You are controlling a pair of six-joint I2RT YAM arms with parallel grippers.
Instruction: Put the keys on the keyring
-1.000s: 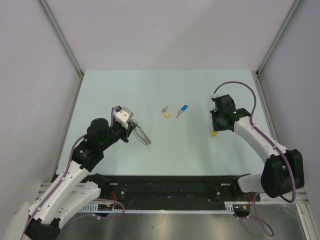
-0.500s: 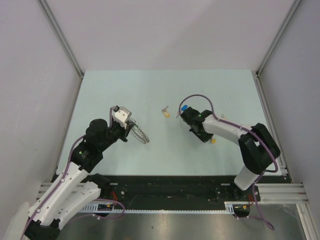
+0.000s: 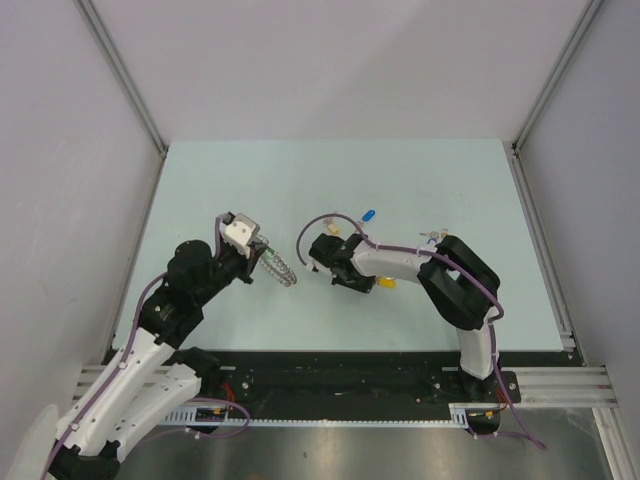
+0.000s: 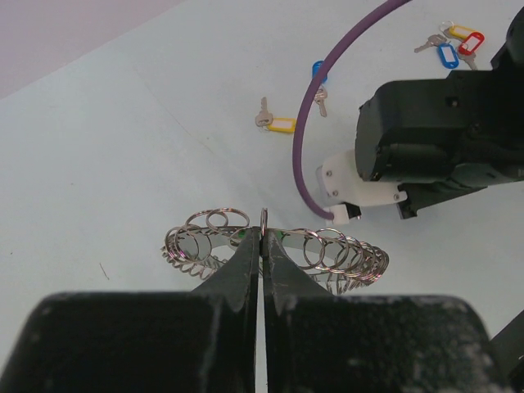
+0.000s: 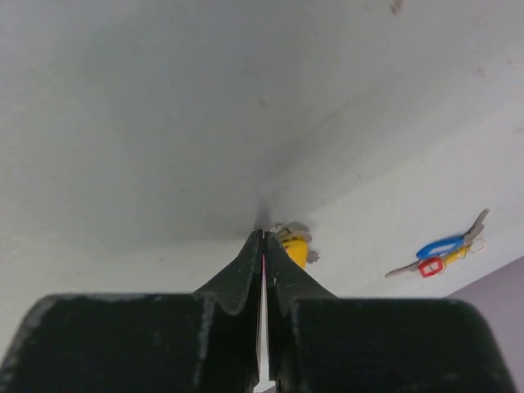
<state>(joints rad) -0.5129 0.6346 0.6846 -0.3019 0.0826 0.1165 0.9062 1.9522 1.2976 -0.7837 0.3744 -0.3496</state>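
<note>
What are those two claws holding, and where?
The left gripper pinches one loop of the keyring. The right gripper nips a yellow-tagged key; the exact spot is hidden.

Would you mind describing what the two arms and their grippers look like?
Both arms have white link shells and black joint housings: the left arm and the right arm. A purple cable loops along each. The left gripper and right gripper have black, tapered fingers with a dusty, scuffed look. A white block sits by the left wrist.
</note>
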